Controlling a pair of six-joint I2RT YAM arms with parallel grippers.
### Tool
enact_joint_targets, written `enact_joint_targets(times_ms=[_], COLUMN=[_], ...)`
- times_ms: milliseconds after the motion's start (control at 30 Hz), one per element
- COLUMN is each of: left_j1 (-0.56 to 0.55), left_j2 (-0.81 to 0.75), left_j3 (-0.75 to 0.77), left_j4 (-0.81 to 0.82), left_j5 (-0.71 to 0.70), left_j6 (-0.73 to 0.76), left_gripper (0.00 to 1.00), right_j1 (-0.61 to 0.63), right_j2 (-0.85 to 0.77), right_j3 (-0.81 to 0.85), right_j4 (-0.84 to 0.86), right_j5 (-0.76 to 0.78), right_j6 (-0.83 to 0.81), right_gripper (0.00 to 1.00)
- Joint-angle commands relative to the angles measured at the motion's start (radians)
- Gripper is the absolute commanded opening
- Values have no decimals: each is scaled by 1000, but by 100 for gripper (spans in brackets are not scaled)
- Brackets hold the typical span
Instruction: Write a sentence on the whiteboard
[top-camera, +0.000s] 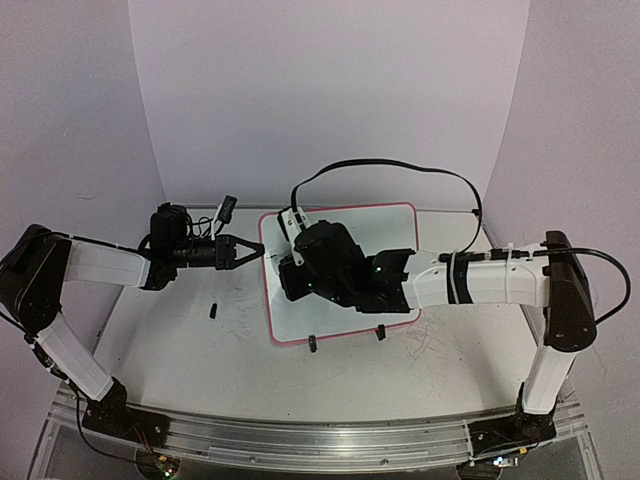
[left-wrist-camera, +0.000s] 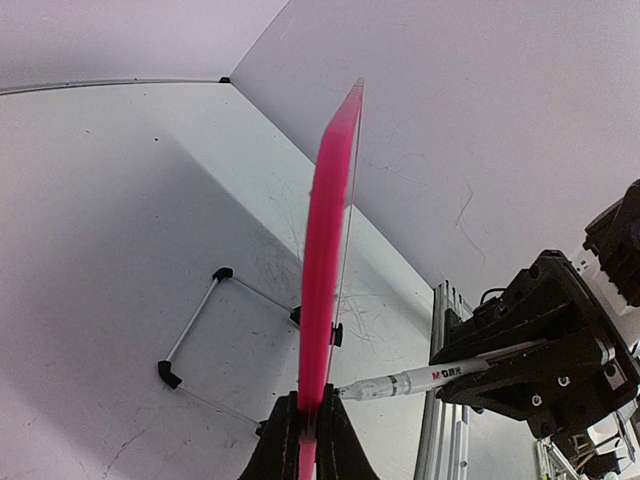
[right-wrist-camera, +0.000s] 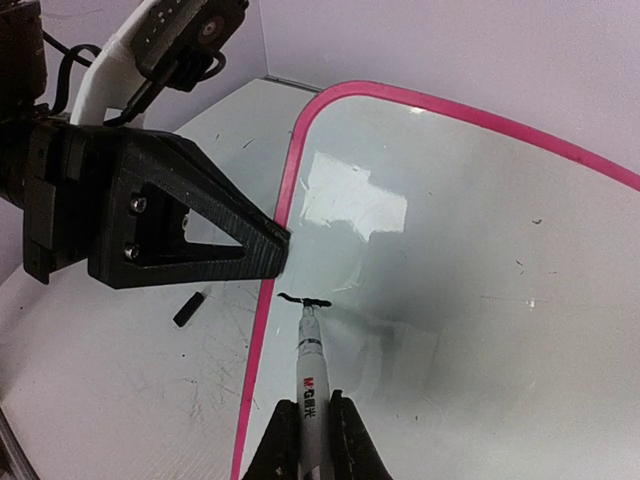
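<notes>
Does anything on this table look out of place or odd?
A small black piece, perhaps a pen cap, lies loose on the table left of the whiteboard. The whiteboard sits skewed to the table's edge, its left rim pinched by the left hand while the right hand presses a marker to it.

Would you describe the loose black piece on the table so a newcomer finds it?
Find the pink-rimmed whiteboard mid-table. Left of it, nearer the arm bases than the left gripper, a short black stick lies alone on the tabletop; the two black pieces at the board's near edge are corners of a separate rod frame.
</notes>
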Motion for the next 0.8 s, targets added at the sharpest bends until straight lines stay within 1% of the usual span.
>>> enact_joint_targets(times_ms=[0, 600, 767], left_j1=[-2, -2, -2], left_j2=[-42, -42, -41], left_j3=[35, 36, 36], left_j4=[40, 39, 39], left_j5=[27, 27, 28], left_j6=[-12, -12, -12], left_gripper=[0, 0, 0], right_j1=[-2, -2, -2], right_j2=[9, -4, -9], right_j3=[5, -29, -43], right_j4=[3, 3, -21], right_j5=[10, -6, -11], right_j6=[20, 50, 60], right_gripper=[0, 0, 0])
